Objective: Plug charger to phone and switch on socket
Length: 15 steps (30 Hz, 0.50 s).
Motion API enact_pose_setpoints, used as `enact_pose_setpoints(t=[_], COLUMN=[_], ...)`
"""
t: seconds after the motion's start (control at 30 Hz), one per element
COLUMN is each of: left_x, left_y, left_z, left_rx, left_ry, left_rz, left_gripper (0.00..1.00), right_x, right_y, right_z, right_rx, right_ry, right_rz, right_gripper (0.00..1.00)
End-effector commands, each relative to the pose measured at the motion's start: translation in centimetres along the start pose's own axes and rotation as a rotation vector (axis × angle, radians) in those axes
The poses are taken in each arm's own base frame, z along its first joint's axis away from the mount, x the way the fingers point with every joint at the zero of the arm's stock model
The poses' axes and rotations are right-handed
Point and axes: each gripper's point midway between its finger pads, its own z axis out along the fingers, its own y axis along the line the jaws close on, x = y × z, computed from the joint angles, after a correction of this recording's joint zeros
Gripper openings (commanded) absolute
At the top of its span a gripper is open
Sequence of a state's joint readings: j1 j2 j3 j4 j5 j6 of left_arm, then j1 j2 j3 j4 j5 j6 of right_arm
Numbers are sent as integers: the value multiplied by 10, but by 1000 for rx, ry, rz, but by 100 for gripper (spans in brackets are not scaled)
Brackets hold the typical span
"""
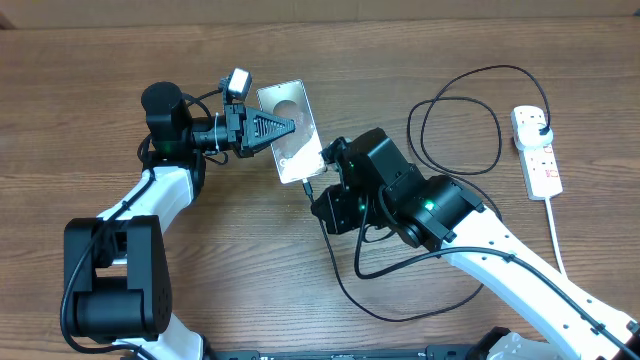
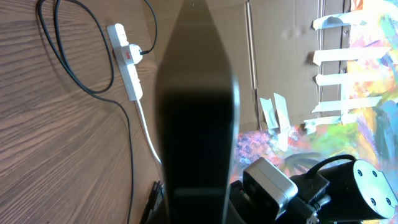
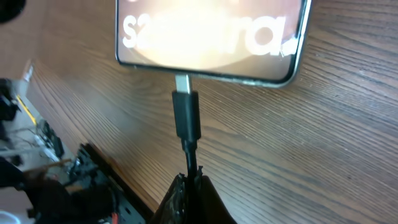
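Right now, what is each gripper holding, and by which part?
The left gripper clamps the phone by one long side. The right gripper pinches the charger on its cable, just behind the connector tip at the phone's end.

Setting: you are working in a robotics lab or workshop bay, not a home.

Evidence:
- Two robot arms, the left arm [image 1: 150, 197] and the right arm [image 1: 520, 268], rise from the near edge of a wood-grain table [image 1: 80, 60]. A small camera [image 1: 238, 82] is fixed at the left wrist.
- Beyond the table stands a bare cardboard panel [image 2: 280, 50] patched with strips of white tape [image 2: 336, 56]. Beside it hangs a paint-splashed sheet [image 2: 373, 106].
- Off the table edge you have a black rail [image 3: 106, 168] and a tangle of loose wires [image 3: 31, 130].
- A white socket [image 1: 537, 150] lies on the table top.
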<state>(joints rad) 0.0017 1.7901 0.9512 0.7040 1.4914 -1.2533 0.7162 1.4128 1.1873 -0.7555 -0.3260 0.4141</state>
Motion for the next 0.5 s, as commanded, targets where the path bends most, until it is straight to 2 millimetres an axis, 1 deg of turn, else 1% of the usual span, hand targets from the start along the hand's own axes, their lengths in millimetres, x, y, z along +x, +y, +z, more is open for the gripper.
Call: enact_pose_setpoints(t=[0.0,0.13,0.3,0.47], left_x=[15,15,15,15], left_y=[-8,-8,-8,-8], left_z=[5,5,5,5], left_rx=[32,32,32,32], left_ry=[99,99,99,99], left_rz=[40,40,40,40], left_gripper=[4,4,4,4], right_x=[-20,-16,-18,-16], right_y=[8,5,6,5], right_z=[-15,-14,-15,-15], right_rx=[-9,-1,-2,-4], right_ry=[-92,-77,-85,-76], right_rz=[86,139,145,234], right_gripper=[4,4,4,4])
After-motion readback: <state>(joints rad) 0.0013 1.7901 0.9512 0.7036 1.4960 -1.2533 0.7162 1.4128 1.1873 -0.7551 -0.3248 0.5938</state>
